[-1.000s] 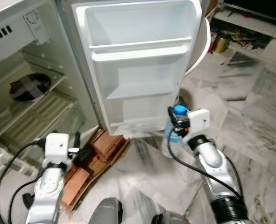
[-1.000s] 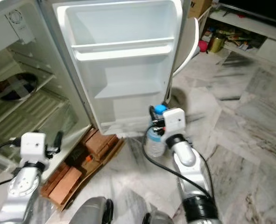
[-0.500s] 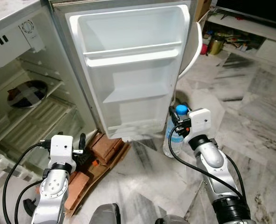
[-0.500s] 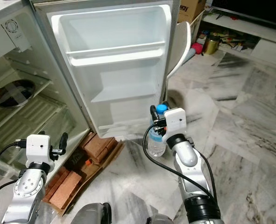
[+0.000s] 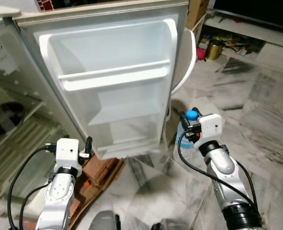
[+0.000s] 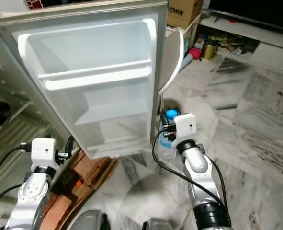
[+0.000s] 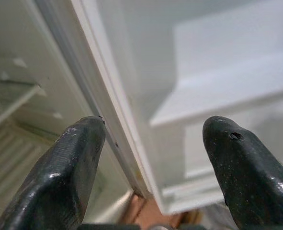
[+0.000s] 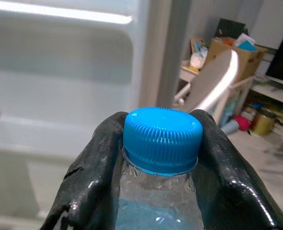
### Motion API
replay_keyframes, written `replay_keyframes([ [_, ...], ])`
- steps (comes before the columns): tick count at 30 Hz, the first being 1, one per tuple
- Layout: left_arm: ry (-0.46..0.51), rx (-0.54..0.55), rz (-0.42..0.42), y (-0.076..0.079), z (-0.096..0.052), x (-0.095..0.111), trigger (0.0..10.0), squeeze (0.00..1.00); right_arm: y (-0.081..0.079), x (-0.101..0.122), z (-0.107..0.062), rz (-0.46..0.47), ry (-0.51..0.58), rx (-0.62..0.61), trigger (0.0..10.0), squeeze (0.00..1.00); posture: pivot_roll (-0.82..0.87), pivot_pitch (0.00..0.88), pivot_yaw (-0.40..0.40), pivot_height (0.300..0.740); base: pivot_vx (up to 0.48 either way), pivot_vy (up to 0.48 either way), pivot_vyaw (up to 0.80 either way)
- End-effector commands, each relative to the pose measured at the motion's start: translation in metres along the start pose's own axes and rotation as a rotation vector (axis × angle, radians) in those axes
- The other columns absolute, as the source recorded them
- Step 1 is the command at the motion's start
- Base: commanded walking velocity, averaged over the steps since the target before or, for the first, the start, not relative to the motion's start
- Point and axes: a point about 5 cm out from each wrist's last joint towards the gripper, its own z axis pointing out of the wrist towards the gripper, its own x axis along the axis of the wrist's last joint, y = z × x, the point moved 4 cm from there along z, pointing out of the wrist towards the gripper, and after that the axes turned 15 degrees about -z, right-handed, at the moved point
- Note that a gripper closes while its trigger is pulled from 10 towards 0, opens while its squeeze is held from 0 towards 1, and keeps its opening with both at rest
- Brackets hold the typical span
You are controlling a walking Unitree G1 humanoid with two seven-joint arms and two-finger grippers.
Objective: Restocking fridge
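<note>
Right end effector [image 8: 161,158] pinches the bottle [image 5: 186,136] at its neck, under the blue cap [image 8: 163,139], upright just beside the open fridge door [image 5: 112,86]. Left end effector [image 7: 151,163], fingers spread, points at the door's hinge edge, near the bricks [image 5: 100,172].

White fridge door [image 5: 112,86] with white inner shelves, clear water bottle [image 8: 158,201] with ribbed bright blue cap [image 8: 162,139], glossy black fingers [image 8: 91,177] of the right tool [image 5: 188,125], grey-veined white marble floor [image 5: 270,120], reddish-brown bricks [image 5: 96,175] below the fridge door
</note>
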Motion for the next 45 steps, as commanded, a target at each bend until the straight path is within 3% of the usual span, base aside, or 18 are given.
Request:
replay_keyframes([
  [1,-0.008,0.022,0.013,-0.009,-0.002,0.000,10.0,0.00,-0.007,0.009,0.004,0.015,0.034,0.011,10.0,0.00,0.08,0.102,0.001,0.740,0.428,0.000,0.00],
  [12,-0.016,0.026,-0.002,-0.010,-0.002,-0.002,10.0,0.00,-0.008,0.008,0.004,0.015,0.029,0.017,10.0,0.00,0.08,0.105,0.001,0.740,0.222,0.357,0.00],
  [24,-0.019,0.026,0.000,-0.009,0.000,-0.001,10.0,0.00,-0.010,0.005,0.003,0.028,0.020,0.032,10.0,0.00,0.08,0.105,0.002,0.740,0.000,0.000,0.00],
  [29,-0.019,0.028,0.001,-0.009,0.000,-0.001,10.0,0.00,-0.015,0.004,0.003,0.046,0.013,0.059,10.0,0.00,0.08,0.106,0.002,0.740,0.000,0.000,0.00],
  [40,-0.018,0.030,-0.007,-0.008,0.001,-0.001,10.0,0.00,-0.041,-0.005,-0.004,0.116,-0.038,0.222,10.0,0.00,0.07,0.104,0.003,0.740,0.000,0.000,0.00],
  [45,-0.040,0.059,-0.025,-0.018,-0.011,-0.005,10.0,0.00,-0.037,-0.003,-0.003,0.104,-0.024,0.214,10.0,0.00,0.08,0.107,0.000,0.740,0.000,0.000,0.00],
])
